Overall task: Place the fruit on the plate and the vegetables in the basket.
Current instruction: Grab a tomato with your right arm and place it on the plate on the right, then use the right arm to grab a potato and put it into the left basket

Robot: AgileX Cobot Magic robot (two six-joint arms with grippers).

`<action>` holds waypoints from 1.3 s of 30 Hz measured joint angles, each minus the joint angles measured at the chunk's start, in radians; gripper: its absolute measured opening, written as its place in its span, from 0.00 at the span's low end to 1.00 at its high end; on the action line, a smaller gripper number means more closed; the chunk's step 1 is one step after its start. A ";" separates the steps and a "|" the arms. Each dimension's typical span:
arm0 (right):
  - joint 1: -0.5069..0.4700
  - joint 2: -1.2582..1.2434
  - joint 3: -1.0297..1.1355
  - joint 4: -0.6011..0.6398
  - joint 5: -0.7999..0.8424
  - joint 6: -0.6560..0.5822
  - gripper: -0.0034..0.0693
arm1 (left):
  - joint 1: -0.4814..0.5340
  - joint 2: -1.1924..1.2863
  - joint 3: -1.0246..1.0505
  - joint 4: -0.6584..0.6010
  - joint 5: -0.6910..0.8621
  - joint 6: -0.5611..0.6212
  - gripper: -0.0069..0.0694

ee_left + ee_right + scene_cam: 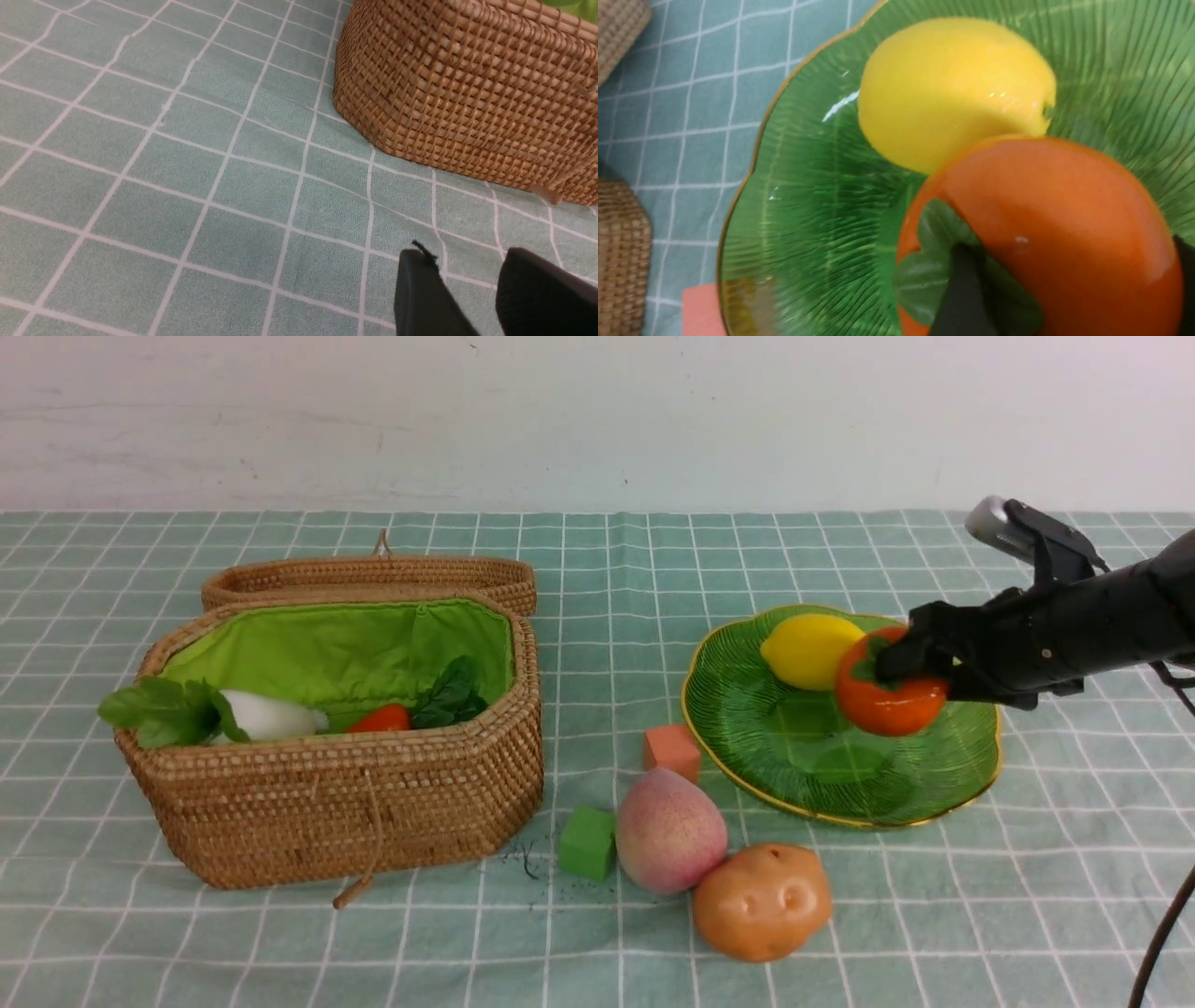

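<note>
Our left gripper (pixel 462 263) hangs near the basket (pixel 373 821), fingers narrowly parted and empty. Radish (pixel 271 717) and carrot (pixel 383 719) lie inside. Peach (pixel 670 831) and potato (pixel 761 901) sit at the plate's (pixel 934 775) seven o'clock. On the plate, the lemon (pixel 808 649) lies at eleven o'clock. Our right gripper (pixel 901 663) clamps the persimmon (pixel 887 705) over the plate's two o'clock.

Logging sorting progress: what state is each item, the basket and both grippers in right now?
basket: open
radish: in the basket
carrot: in the basket
lemon: on the plate
persimmon: gripped, over the plate
peach: on the cloth, unsorted
potato: on the cloth, unsorted
right gripper: shut on persimmon
left gripper: open, empty
</note>
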 joint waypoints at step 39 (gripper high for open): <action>0.553 -0.316 -0.002 -0.734 0.513 -0.566 0.85 | 0.000 0.000 0.000 0.000 0.000 0.000 0.40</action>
